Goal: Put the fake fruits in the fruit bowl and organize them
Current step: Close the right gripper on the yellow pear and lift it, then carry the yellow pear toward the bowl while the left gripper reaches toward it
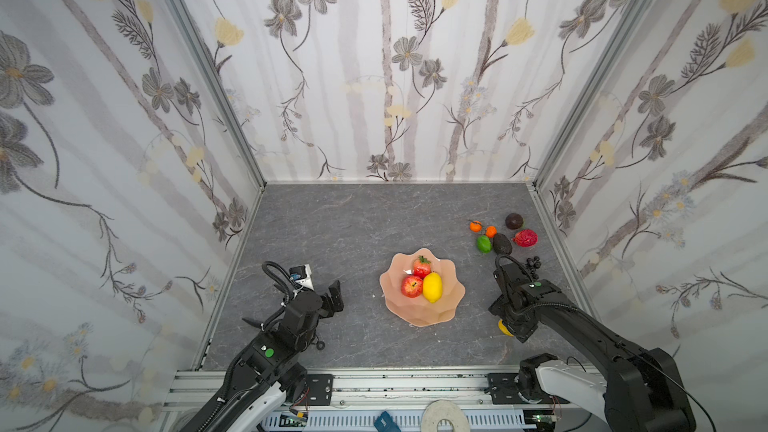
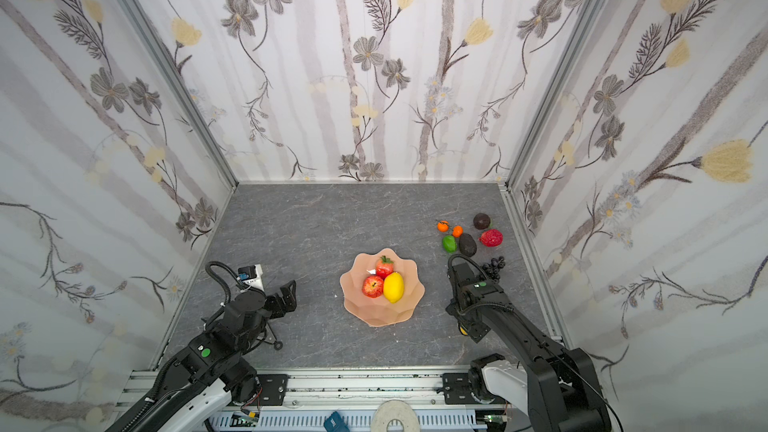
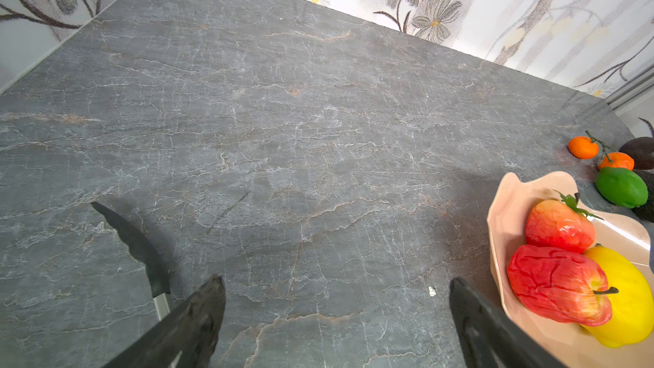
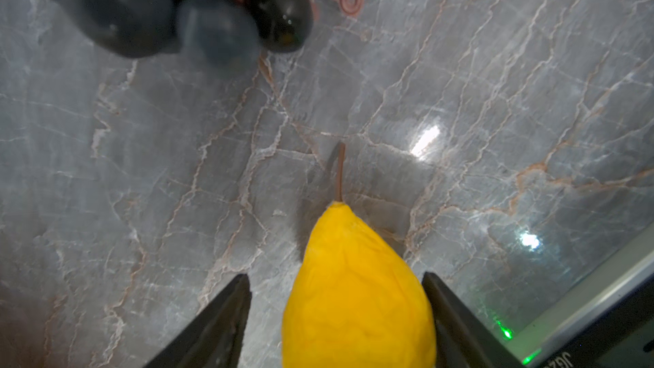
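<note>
The peach fruit bowl (image 1: pixel 415 314) (image 2: pixel 374 314) (image 3: pixel 502 214) holds a strawberry (image 1: pixel 422 266), a red apple (image 1: pixel 411 285) and a lemon (image 1: pixel 432 287). At the back right of the table lie two oranges (image 1: pixel 475 226), a lime (image 1: pixel 483 243), two avocados (image 1: pixel 502 243), a red fruit (image 1: pixel 525 238) and grapes (image 1: pixel 533 263) (image 4: pixel 177 12). My right gripper (image 4: pixel 336 277) straddles the yellow pear (image 4: pixel 354 295) (image 1: pixel 503 328) lying on the table; one finger touches it, the other shows a gap. My left gripper (image 3: pixel 337 280) (image 1: pixel 333 295) hangs wide open and empty, left of the bowl.
Grey marble-patterned table (image 1: pixel 353 222) closed in by floral walls on three sides, with a metal rail (image 1: pixel 415 384) along the front. The front rail runs close beside the pear.
</note>
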`<state>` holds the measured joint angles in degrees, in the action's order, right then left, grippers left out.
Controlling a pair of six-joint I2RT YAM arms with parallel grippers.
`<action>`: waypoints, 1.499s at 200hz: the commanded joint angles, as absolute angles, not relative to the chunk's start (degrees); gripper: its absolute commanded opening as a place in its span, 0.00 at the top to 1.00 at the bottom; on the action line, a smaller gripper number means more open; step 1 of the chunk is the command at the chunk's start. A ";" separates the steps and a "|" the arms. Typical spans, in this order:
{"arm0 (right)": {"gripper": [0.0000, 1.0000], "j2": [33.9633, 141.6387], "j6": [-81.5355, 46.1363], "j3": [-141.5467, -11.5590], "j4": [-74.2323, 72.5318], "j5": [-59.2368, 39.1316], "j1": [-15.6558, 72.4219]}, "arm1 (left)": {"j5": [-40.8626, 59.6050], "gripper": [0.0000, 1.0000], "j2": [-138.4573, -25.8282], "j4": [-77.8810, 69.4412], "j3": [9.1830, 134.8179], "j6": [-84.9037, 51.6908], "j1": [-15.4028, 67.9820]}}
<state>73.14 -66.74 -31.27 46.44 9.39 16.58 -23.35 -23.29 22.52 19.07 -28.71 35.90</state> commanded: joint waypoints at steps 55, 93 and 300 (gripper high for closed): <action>0.38 73.33 -63.34 -30.14 42.28 10.02 16.97 | -24.95 0.00 -23.47 21.35 19.14 -28.74 35.85; 0.45 73.05 -61.96 -30.15 41.77 9.98 17.91 | -25.08 0.00 -23.47 21.30 19.08 -28.69 35.85; 0.51 49.34 -31.14 -34.48 12.25 9.04 30.23 | 1.28 0.00 -48.26 13.19 34.06 -37.87 36.41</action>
